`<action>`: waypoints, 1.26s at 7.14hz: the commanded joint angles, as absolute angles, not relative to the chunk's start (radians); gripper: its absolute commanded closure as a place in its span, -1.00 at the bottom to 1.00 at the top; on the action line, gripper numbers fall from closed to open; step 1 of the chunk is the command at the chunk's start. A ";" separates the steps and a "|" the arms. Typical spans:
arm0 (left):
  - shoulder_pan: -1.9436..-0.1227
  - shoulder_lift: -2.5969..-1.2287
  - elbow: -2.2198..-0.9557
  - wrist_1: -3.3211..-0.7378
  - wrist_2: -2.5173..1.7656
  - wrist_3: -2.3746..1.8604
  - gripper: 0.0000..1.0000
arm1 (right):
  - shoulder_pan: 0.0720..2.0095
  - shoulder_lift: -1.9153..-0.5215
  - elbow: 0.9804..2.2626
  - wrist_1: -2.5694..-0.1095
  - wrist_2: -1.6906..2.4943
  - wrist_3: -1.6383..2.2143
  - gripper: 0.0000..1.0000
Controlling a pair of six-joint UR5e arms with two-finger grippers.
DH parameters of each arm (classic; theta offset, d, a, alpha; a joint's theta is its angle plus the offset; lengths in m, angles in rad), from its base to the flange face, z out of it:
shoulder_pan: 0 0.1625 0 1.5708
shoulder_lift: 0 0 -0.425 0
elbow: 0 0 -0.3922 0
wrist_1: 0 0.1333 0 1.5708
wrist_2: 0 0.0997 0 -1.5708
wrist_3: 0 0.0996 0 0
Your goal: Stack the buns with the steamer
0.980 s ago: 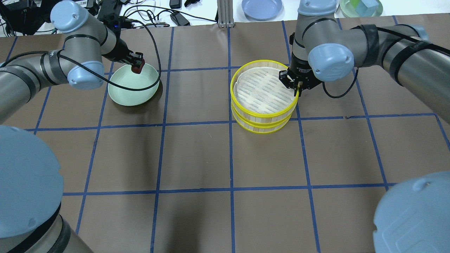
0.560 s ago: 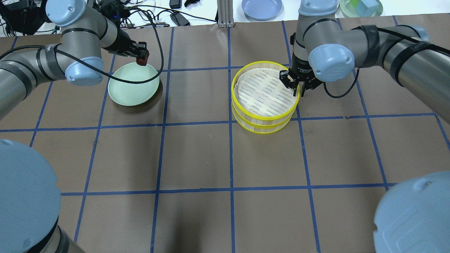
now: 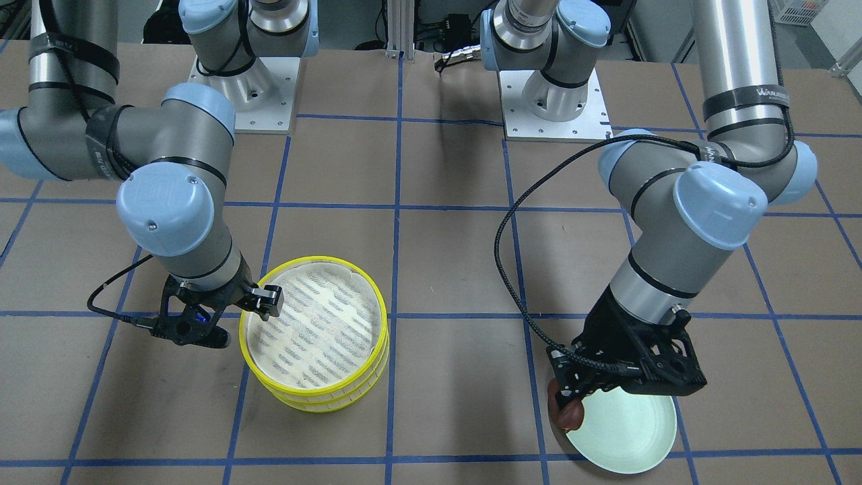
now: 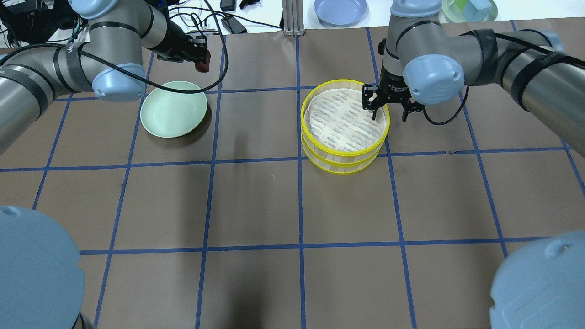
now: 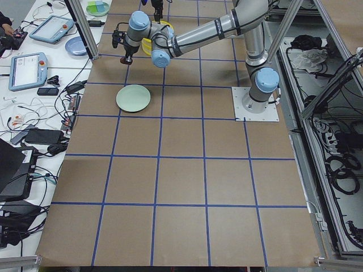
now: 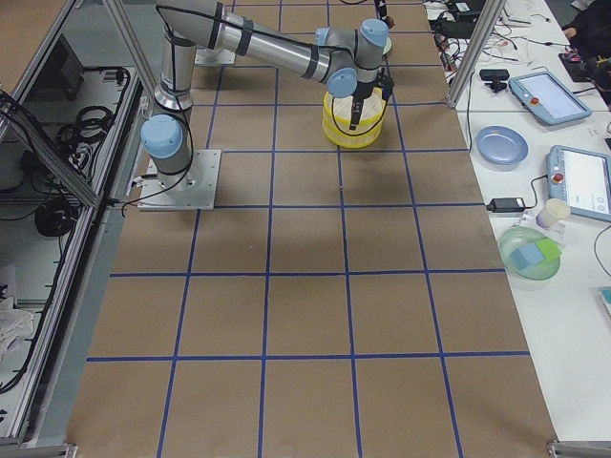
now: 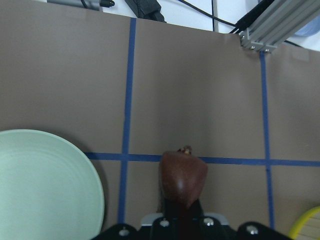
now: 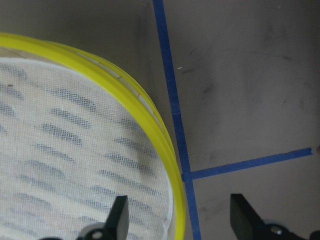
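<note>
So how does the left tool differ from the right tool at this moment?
The left tool is shut on the dark brown bun; the right tool is open, holding nothing. The left tool hangs off the mint plate, above the table; the right tool straddles the steamer at its yellow rim. Both are black two-finger tools.

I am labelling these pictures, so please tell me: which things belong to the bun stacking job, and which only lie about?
Job: dark reddish-brown bun, shut in the left gripper; two stacked steamer tiers; right gripper, open astride the top rim.
Lying about: empty mint-green plate; blue plate; green bowl of blocks.
</note>
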State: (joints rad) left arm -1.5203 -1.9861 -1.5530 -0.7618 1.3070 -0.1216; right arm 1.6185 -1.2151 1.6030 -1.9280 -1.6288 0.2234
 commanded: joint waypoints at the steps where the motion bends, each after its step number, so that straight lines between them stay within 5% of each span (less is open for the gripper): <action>1: -1.616 -1.967 -1.549 -0.750 1.263 -0.501 1.00 | 1.614 -1.332 1.597 -1.904 -1.621 0.216 -0.58; 4: -1.788 -2.000 -1.560 -0.704 1.246 -0.864 1.00 | 1.612 -1.530 1.595 -1.777 -1.571 0.140 -0.46; 5: -1.824 -2.011 -1.577 -0.652 1.174 -0.953 1.00 | 1.614 -1.592 1.595 -1.682 -1.571 0.127 0.28; 6: -1.851 -2.017 -1.583 -0.644 1.169 -0.994 1.00 | 1.612 -1.615 1.595 -1.645 -1.569 0.064 0.26; 7: -1.874 -2.029 -1.586 -0.646 1.169 -0.999 0.58 | 1.612 -1.617 1.594 -1.643 -1.569 0.019 0.10; 8: -1.888 -2.034 -1.606 -0.646 1.169 -1.006 -0.53 | 1.614 -1.615 1.595 -1.643 -1.569 0.011 -0.42; 9: -1.888 -2.036 -1.617 -0.644 1.167 -1.017 -1.00 | 1.614 -1.614 1.595 -1.660 -1.583 -0.024 -0.99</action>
